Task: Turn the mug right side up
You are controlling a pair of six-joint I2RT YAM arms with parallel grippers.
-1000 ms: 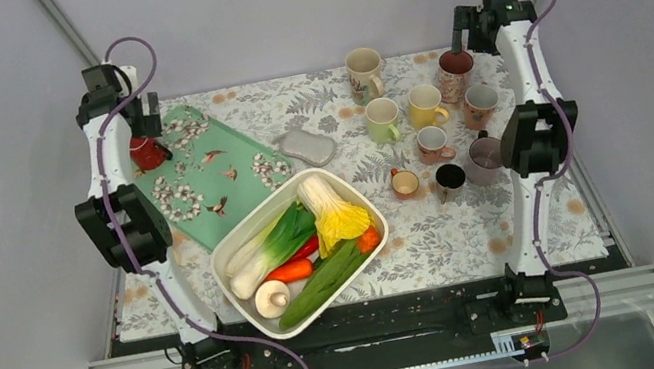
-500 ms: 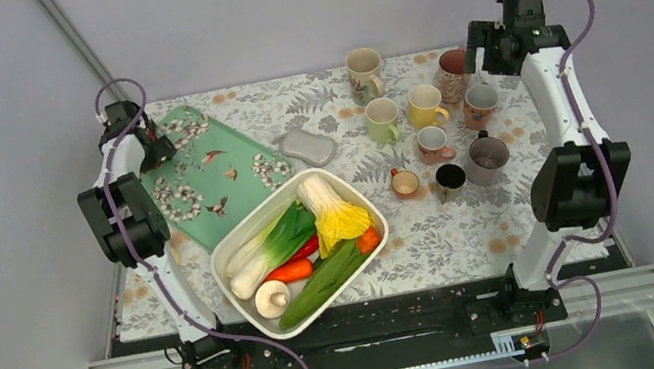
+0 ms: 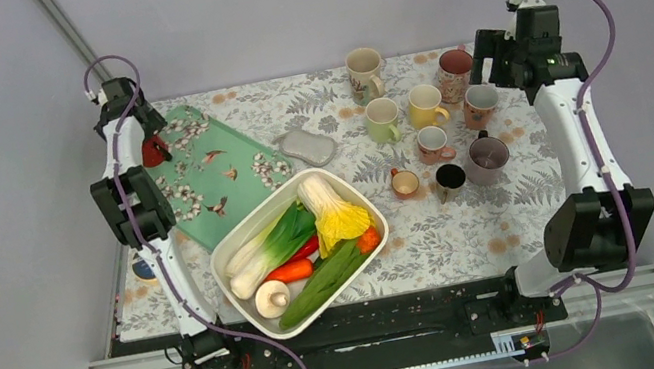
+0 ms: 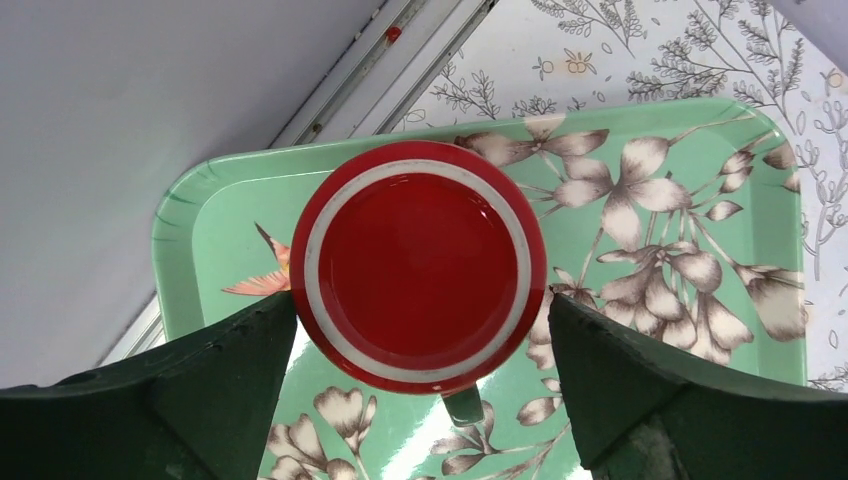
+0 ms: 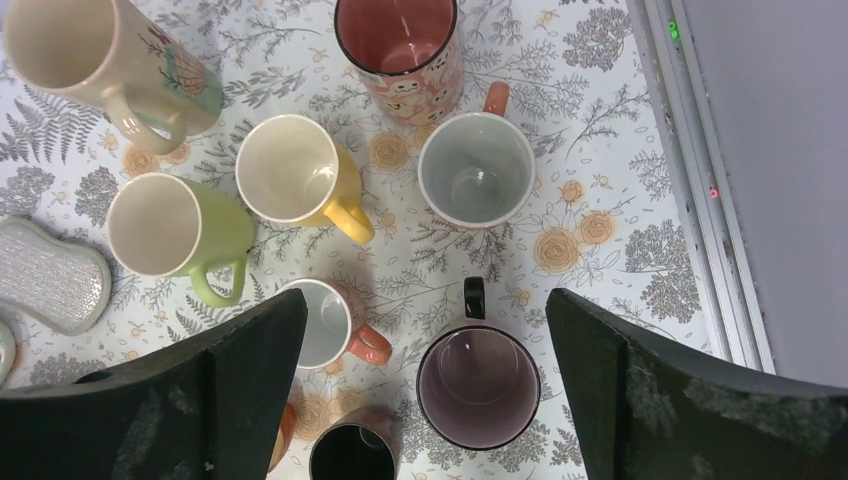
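Red glazed ceramic mug [image 4: 420, 265] stands on the green flower-printed tray [image 4: 700, 200], in the tray's far-left corner, at about 10 o'clock on the patterned counter [image 3: 434, 237]. In the left wrist view it shows a round red face ringed in white, with its handle pointing to 6 o'clock. That face is the base: the mug is upside down.

Left gripper [image 4: 420, 300]: it hangs over the mug with the jaws spread wide, one at 9 o'clock and one at 3 o'clock of it. They hold nothing.

Right gripper [image 5: 425, 300]: it is at about 2 o'clock over the counter, jaws spread wide and holding nothing. Below it stands a cluster of upright mugs, mouths up:
- a yellow mug [image 5: 300, 180]
- a pale green mug [image 5: 175, 230]
- a pink patterned mug [image 5: 400, 45]
- a white-lined mug [image 5: 476, 168]
- a dark purple mug [image 5: 478, 385]

A white oblong tub of vegetables [image 3: 299, 250] sits near 6 o'clock on the counter. A grey textured pad [image 3: 307, 147] lies just beside the tray's 3 o'clock edge.
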